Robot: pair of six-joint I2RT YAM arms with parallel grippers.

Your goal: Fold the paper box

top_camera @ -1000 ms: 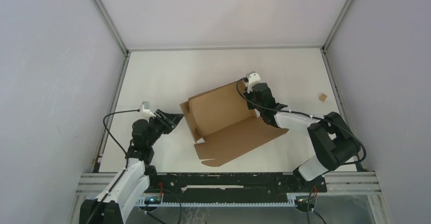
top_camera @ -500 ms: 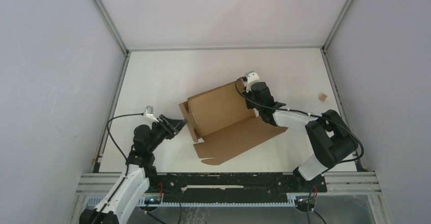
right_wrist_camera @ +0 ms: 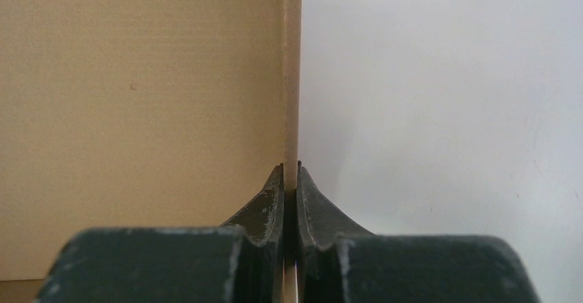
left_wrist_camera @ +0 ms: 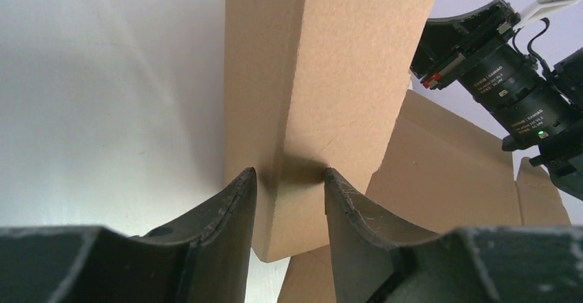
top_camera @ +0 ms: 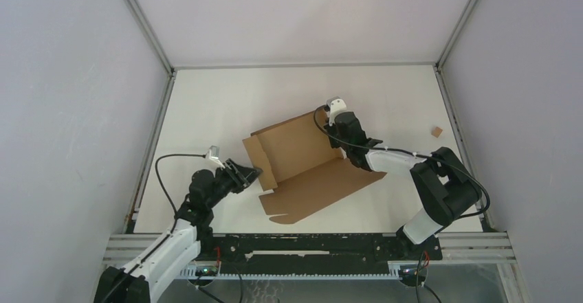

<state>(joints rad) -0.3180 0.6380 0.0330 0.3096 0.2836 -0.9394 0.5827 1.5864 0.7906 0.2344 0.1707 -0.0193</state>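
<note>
The paper box [top_camera: 302,159] lies half folded at mid-table: a back panel stands up, and a wide flap lies flat towards me. My right gripper [top_camera: 335,135] is shut on the box's upright right side wall; in the right wrist view the thin wall edge [right_wrist_camera: 292,76] runs between the closed fingers [right_wrist_camera: 275,200], with the box's inside [right_wrist_camera: 137,97] on the left. My left gripper [top_camera: 256,173] is open at the box's left side flap. In the left wrist view its tips [left_wrist_camera: 287,176] rest against that upright flap [left_wrist_camera: 330,76].
A tiny brown cardboard scrap [top_camera: 436,130] lies at the right edge of the table. Metal frame rails border the white table [top_camera: 227,104]. The right arm's wrist and camera [left_wrist_camera: 509,76] show beyond the box in the left wrist view.
My left arm has swung right, pushing the box's left flap inward. The right gripper and its wall have shifted slightly left.
</note>
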